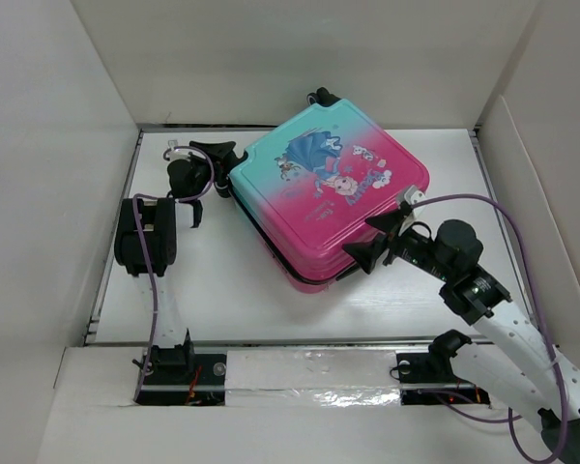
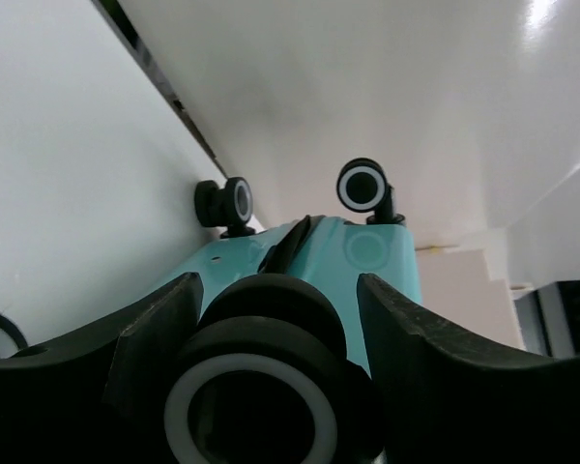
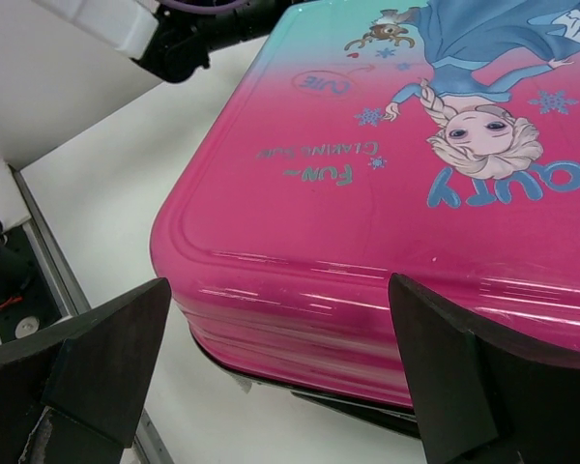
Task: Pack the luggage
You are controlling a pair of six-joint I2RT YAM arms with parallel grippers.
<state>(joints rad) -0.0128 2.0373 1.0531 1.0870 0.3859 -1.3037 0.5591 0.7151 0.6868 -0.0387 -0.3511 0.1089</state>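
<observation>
The luggage lies closed and flat on the white table, turned at an angle, teal end toward the back left and pink end toward the front right. My left gripper is at the teal end. In the left wrist view my left gripper straddles a black wheel of the luggage; the left finger looks against the wheel and a thin gap shows on the right. My right gripper stands open at the pink edge. In the right wrist view the right gripper is wide open, apart from the luggage.
White enclosure walls stand close at the left and back. Two more wheels sit at the far teal corners near the back wall. The arms' mounting rail runs along the near edge.
</observation>
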